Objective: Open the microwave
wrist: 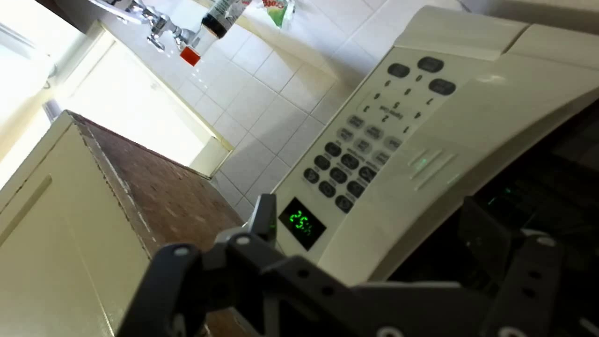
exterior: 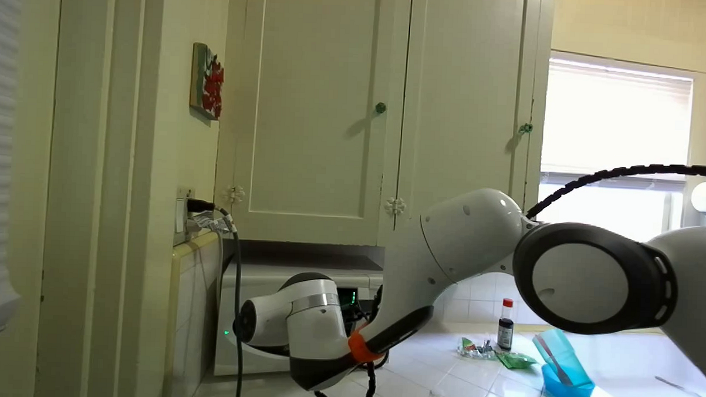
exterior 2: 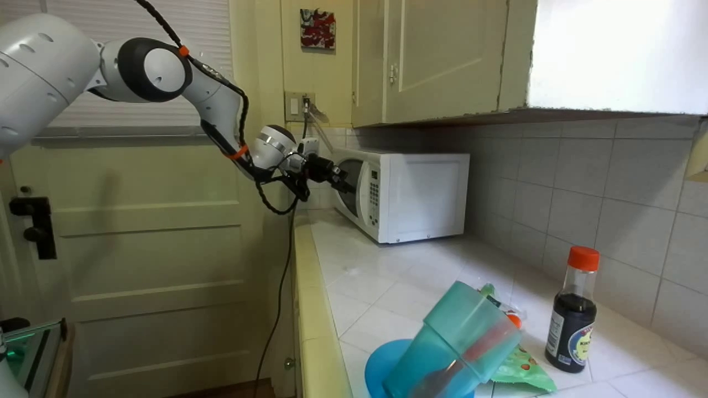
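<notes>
The white microwave (exterior 2: 426, 196) stands on the counter in the corner with its door shut. It shows partly behind the arm in an exterior view (exterior: 230, 356). Its dark door window (exterior 2: 350, 171) and curved white handle edge (exterior 2: 363, 190) face my gripper (exterior 2: 344, 183). In the wrist view the microwave's keypad panel (wrist: 398, 100) and lit green display (wrist: 302, 223) are close. My gripper (wrist: 375, 222) is open and empty, one finger by the display side, the other before the dark window. The door's white edge lies between the fingers; contact cannot be told.
Cream wall cabinets (exterior: 315, 103) hang low above the microwave. A power cable (exterior: 238, 288) hangs at the side wall. A soy sauce bottle (exterior 2: 572, 323), a teal cup (exterior 2: 459, 337) and a green packet (exterior 2: 522, 370) are on the tiled counter (exterior 2: 376, 276).
</notes>
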`<action>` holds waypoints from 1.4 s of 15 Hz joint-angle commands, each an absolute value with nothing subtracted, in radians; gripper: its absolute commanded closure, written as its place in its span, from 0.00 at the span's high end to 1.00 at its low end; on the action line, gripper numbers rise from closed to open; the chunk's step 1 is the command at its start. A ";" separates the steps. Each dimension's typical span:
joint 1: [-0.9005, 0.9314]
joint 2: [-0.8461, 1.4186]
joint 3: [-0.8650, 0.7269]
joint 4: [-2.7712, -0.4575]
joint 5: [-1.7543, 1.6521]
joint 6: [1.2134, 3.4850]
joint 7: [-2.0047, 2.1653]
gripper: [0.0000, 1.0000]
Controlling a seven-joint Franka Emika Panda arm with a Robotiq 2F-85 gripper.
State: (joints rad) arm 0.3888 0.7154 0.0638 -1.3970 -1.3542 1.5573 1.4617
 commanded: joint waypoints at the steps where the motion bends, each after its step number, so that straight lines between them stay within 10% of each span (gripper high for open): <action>1: 0.384 0.756 0.070 -1.344 -1.394 1.552 1.476 1.00; 21: 0.246 0.640 0.155 -1.564 -1.196 1.793 1.542 1.00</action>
State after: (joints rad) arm 0.2899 0.7083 0.1190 -1.4265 -1.2702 1.6833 1.5428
